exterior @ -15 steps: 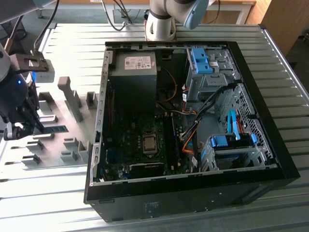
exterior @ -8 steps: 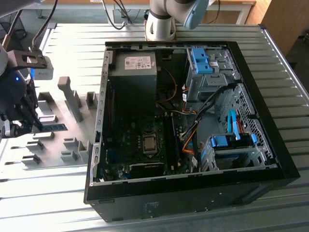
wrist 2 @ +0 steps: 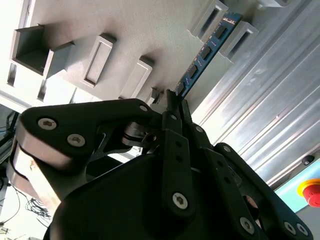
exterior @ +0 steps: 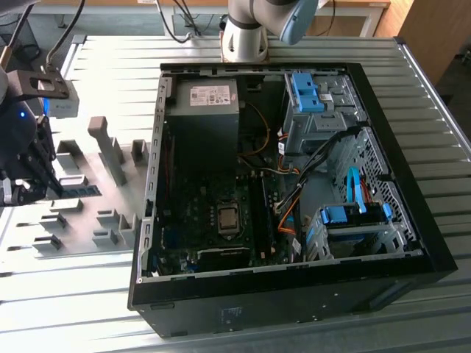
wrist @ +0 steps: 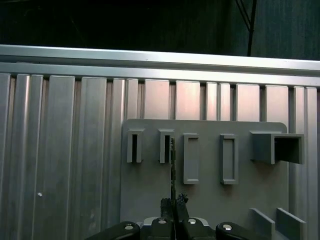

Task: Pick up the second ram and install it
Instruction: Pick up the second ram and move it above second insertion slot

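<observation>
Tool (wrist 2: 173, 98) was clamped on one end of the second ram (wrist 2: 205, 52), a thin blue-green board with black chips. The ram's far end sat between two grey rectangular holder blocks (wrist 2: 239, 36) on a flat grey plate (wrist: 145, 192) atop the ribbed metal tabletop (wrist: 60, 150). Open black PC case (exterior: 294, 312) sat toward the exterior view's right.

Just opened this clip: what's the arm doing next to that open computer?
The arm's gripper is shut on one end of the second ram, the thin blue-green stick, over the grey plate of holder blocks on the exterior view's left. The stick's far end lies between two of those blocks; whether it is lifted clear cannot be told. The open computer case stands apart, on the exterior view's right, without this ram in it.
</observation>
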